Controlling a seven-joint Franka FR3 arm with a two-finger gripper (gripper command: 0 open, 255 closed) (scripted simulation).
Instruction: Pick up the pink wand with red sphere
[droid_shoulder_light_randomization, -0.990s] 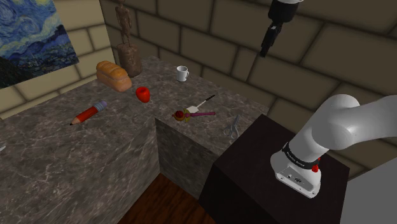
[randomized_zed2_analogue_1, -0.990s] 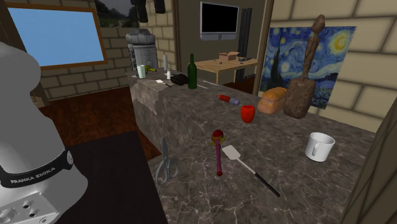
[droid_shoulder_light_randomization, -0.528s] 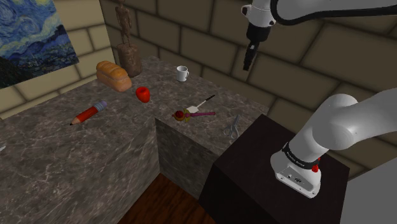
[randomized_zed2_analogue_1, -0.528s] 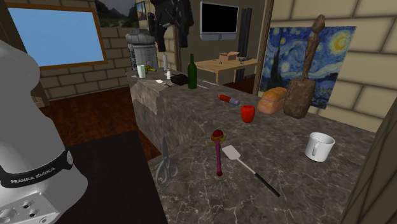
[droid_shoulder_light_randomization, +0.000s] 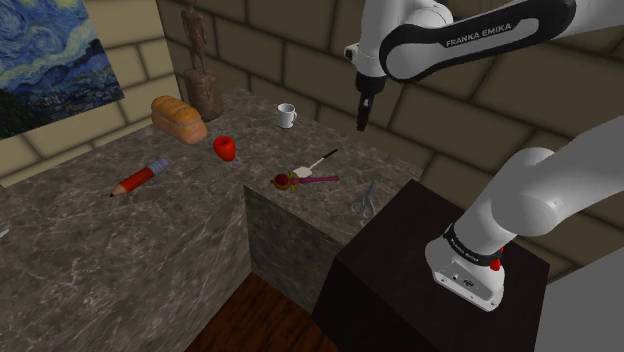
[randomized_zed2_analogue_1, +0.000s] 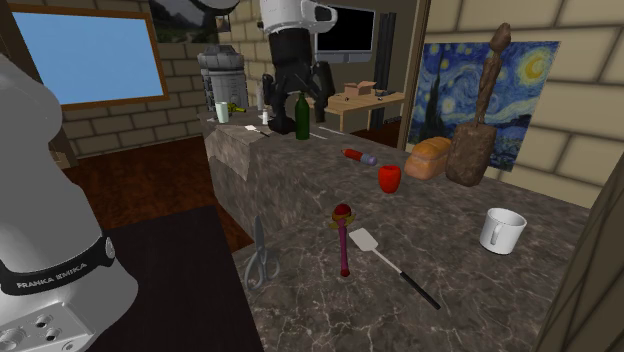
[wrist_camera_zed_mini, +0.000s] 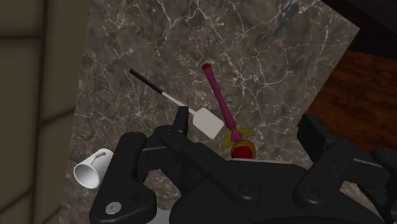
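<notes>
The pink wand (droid_shoulder_light_randomization: 318, 179) lies flat on the marble counter (droid_shoulder_light_randomization: 180, 215), its red sphere (droid_shoulder_light_randomization: 282, 182) pointing to the shoulder view's left. In the second exterior view the wand (randomized_zed2_analogue_1: 344, 250) lies beside a white spatula (randomized_zed2_analogue_1: 364, 241), with the red sphere (randomized_zed2_analogue_1: 343, 212) at its far end. My gripper (droid_shoulder_light_randomization: 361, 123) hangs open and empty, high above the counter's back corner, up and to the right of the wand in the shoulder view. Seen from the wrist, the wand (wrist_camera_zed_mini: 218, 102) lies below and ahead of the gripper (wrist_camera_zed_mini: 232, 168), and the sphere (wrist_camera_zed_mini: 243, 151) is partly behind the black hand.
A white spatula (droid_shoulder_light_randomization: 318, 162), scissors (droid_shoulder_light_randomization: 365, 198) near the counter's edge, a white mug (droid_shoulder_light_randomization: 287, 115), a red cup (droid_shoulder_light_randomization: 225, 148), a bread loaf (droid_shoulder_light_randomization: 178, 118), a red pencil (droid_shoulder_light_randomization: 138, 179) and a wooden statue (droid_shoulder_light_randomization: 200, 70) share the counter. A green bottle (randomized_zed2_analogue_1: 302, 115) stands farther off.
The arm has swung down and toward the shoulder view's left, bringing the gripper from the top edge to above the counter's back corner. The objects have not moved.
</notes>
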